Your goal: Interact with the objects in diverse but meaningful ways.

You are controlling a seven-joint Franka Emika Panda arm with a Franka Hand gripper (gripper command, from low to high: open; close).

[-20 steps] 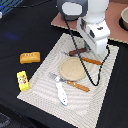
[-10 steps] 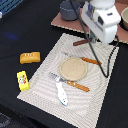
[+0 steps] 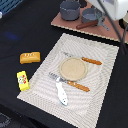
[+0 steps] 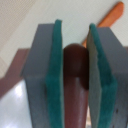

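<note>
In the wrist view my gripper (image 4: 75, 57) is shut on the dark brown sausage (image 4: 75, 97), held between the green pads (image 4: 54, 65). In the exterior view the gripper (image 3: 102, 21) is at the upper right, over the brown board. A red-brown rod (image 3: 86, 24) ending at it seems to be the sausage. The orange scored bread loaf (image 3: 30, 57) and the yellow printed carton (image 3: 22, 80) lie on the dark table, at the exterior view's left of the placemat. The white-grey fish (image 3: 61, 92) lies on the placemat's near part.
A striped placemat (image 3: 102, 95) holds a tan plate (image 3: 73, 68), an orange-handled fork (image 3: 77, 86) and an orange-handled knife (image 3: 91, 61). Two grey pots (image 3: 70, 9) stand on the brown board (image 3: 67, 24) at the back. An orange handle (image 4: 111, 15) shows in the wrist view.
The arm has moved mostly upward from above the placemat's far edge, with only a little sideways movement. The other objects have not moved.
</note>
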